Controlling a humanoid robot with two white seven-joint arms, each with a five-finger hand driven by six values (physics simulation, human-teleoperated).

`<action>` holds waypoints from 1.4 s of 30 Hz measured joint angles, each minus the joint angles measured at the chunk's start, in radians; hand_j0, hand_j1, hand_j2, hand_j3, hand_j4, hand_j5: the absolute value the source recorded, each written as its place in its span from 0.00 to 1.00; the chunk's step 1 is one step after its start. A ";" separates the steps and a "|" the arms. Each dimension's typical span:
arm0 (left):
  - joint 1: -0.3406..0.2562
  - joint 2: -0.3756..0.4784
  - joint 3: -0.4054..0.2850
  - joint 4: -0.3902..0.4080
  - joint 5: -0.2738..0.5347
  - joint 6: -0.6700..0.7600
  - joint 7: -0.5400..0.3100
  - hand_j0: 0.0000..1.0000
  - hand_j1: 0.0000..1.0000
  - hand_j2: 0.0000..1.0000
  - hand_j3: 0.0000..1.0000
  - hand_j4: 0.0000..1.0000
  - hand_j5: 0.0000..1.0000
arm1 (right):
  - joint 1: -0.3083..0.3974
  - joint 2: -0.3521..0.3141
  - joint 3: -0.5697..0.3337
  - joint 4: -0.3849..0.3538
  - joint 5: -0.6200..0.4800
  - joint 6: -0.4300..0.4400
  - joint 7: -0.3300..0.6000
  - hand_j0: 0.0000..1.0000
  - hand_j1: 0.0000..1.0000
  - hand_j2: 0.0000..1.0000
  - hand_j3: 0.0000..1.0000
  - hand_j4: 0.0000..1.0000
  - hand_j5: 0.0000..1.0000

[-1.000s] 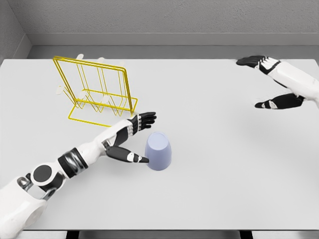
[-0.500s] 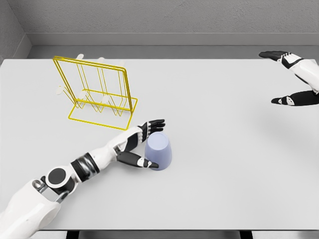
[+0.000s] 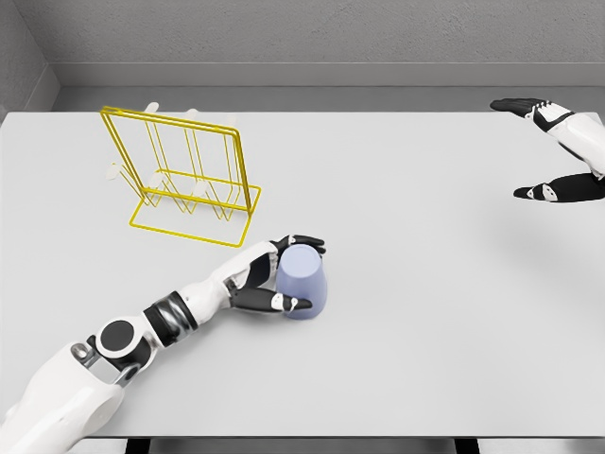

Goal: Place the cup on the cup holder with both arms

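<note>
Closed in since half a second ago: left robot hand (image 3: 284, 274), fingers now wrapped around lavender cup (image 3: 302, 283), inverted on desk (image 3: 425, 312) near yellow wire cup holder (image 3: 184, 180). Right robot hand (image 3: 553, 151) released, far right. Likely light, rigid, smooth-walled; best held mid-wall.

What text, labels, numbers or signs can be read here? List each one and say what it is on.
None. No writing, number or sign can be read anywhere in the head view.
The cup, held in the left hand, is plain lavender with no print.
The yellow wire cup holder carries no tag.
The table and the right hand, open at the right edge, show no markings.
</note>
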 measured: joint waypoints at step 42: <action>0.035 0.080 0.206 -0.221 0.010 0.008 0.001 0.61 0.61 0.61 0.61 0.61 0.61 | 0.002 0.000 -0.001 0.001 0.000 0.000 0.000 1.00 1.00 1.00 1.00 1.00 1.00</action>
